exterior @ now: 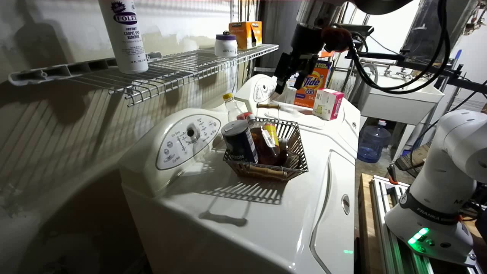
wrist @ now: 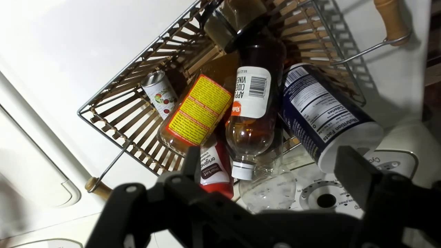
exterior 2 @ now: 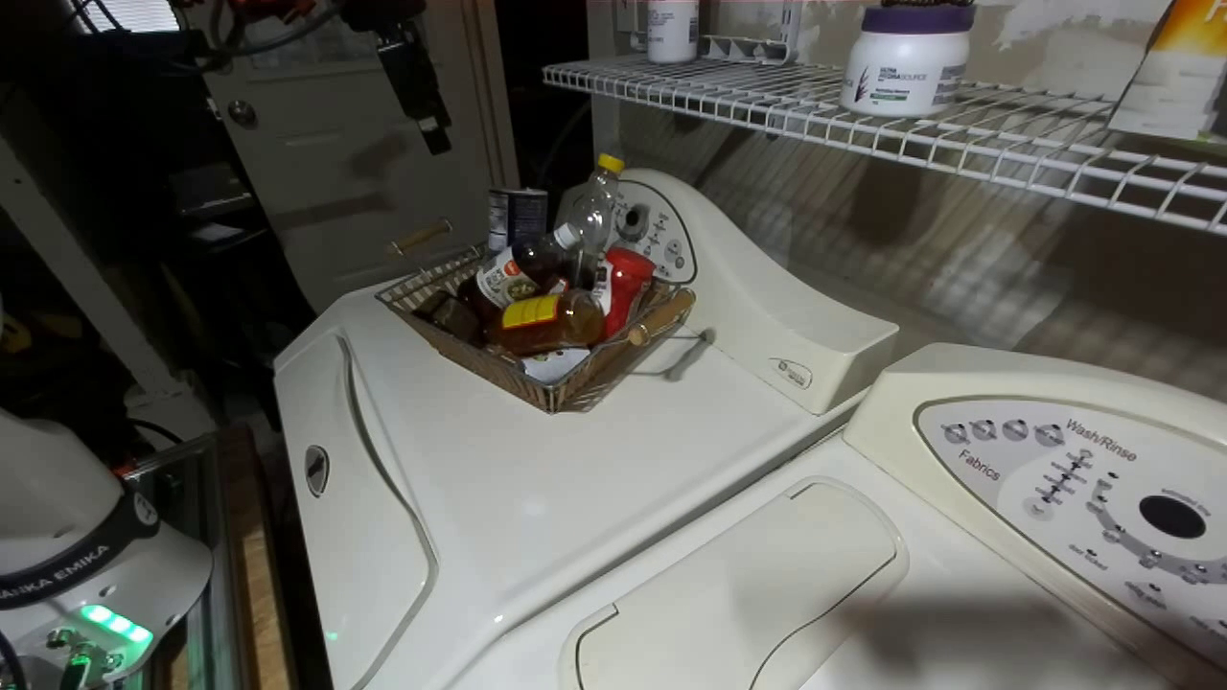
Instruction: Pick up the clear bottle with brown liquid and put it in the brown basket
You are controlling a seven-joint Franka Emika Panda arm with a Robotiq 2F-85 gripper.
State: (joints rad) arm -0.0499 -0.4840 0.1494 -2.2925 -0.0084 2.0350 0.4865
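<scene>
The clear bottle with brown liquid (wrist: 253,93) lies in the brown basket (wrist: 311,36) on top of other items, its white cap over the rim side in the wrist view. The bottle also shows in both exterior views, leaning in the basket, with its pale label (exterior 2: 506,278) and dark liquid (exterior: 262,152). The basket stands on a white appliance in both exterior views (exterior: 300,150) (exterior 2: 479,369). My gripper (wrist: 272,165) is open and empty, with its fingers apart above the basket. It hangs well above the items in both exterior views (exterior: 289,85) (exterior 2: 436,139).
The basket also holds a yellow-labelled amber bottle (wrist: 200,110), a dark blue canister (wrist: 317,103), a red bottle (wrist: 215,168) and an empty yellow-capped bottle (exterior 2: 596,206). A wire shelf (exterior: 190,68) runs along the wall. A Tide box (exterior: 314,83) and pink-white box (exterior: 327,103) stand behind.
</scene>
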